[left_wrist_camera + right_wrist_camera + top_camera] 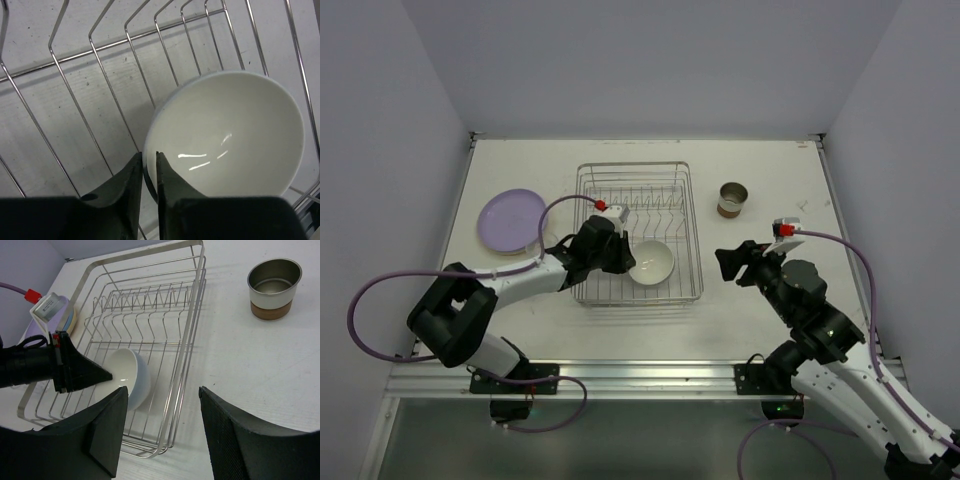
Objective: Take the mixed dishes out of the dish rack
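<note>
Overhead, the white tabletop [760, 170] carries the dish rack [660, 200], a silver wire basket whose row of upright prongs stands just beyond the left fingers [165, 185]. A purple plate [510, 218] lies on the tabletop well outside those fingers, apparently topping a small stack. Inside the rack the white bowl [652, 262] sits tilted against the wires. Its near rim is caught between the left fingers, which are closed on it, one inside the bowl and one outside. A brown-banded metal cup [732, 198] stands upright on the tabletop ahead of the right fingers [235, 430]. These hang spread apart and empty beside the rack's outer wall.

The step in hand looks to be lifting the bowl out. Doing it well likely calls for a firm pinch, seated deep enough on the smooth rim. The lift should rise straight until the bowl clears the prongs and the wall, then carry toward bare tabletop. The right fingers are best kept out of that path.
</note>
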`<state>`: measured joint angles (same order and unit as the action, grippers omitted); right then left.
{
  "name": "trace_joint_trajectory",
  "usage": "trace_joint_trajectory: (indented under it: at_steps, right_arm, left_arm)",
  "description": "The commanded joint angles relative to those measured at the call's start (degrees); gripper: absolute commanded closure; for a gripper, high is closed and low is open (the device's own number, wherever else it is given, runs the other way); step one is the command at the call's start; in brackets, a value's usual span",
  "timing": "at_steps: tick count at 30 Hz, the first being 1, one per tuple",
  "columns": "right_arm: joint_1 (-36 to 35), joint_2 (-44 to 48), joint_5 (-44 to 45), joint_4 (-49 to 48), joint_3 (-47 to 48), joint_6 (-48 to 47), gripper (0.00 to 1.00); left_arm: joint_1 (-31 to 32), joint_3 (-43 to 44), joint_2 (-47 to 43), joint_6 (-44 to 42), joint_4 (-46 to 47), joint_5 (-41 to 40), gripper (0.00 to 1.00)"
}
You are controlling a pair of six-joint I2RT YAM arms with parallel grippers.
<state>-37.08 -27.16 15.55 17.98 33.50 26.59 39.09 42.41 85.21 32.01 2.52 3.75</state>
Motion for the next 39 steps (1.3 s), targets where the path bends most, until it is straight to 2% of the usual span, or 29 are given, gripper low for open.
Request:
trace_joint_trajectory:
  at_steps: [1, 6, 20, 31, 35, 38, 39]
  right_arm:
    - [-0.1, -0.26, 0.62, -2.6, -0.01, 0.39, 0.38]
    - [-0.1, -0.62, 0.53, -2.68, 0.08, 0.39, 0.37]
    - [-0.01, -1.06, 0.44, -2.86, -0.1, 0.48, 0.37]
    - [-0.1, 1.4, 1.94, -2.33, -0.36, 0.57, 0.37]
    - [-0.01, 4.04, 6.05, -1.11, -0.8, 2.15, 0.33]
    - [-0.1, 6.67, 7.3, -1.1, -1.76, 2.85, 0.25]
    - [-0.1, 7.2, 7.82, -1.1, -1.94, 3.12, 0.18]
  left_arm:
    - [0.2, 1.0, -0.66, -0.9, 2.22, 0.03, 0.84]
    - [0.2, 1.44, -2.41, -1.07, 1.08, -1.2, 1.0]
    - [0.2, 7.77, -4.52, -1.6, -2.44, -0.15, 1.0]
    - [0.2, 17.95, -4.79, -4.94, -11.13, -1.73, 1.0]
    - [0.46, 21.91, -4.09, -5.38, -13.07, -1.46, 1.0]
    - [1.34, 25.33, -2.16, -6.08, -14.82, -1.99, 1.0]
    - [1.69, 26.13, -1.72, -6.17, -15.09, -2.34, 1.0]
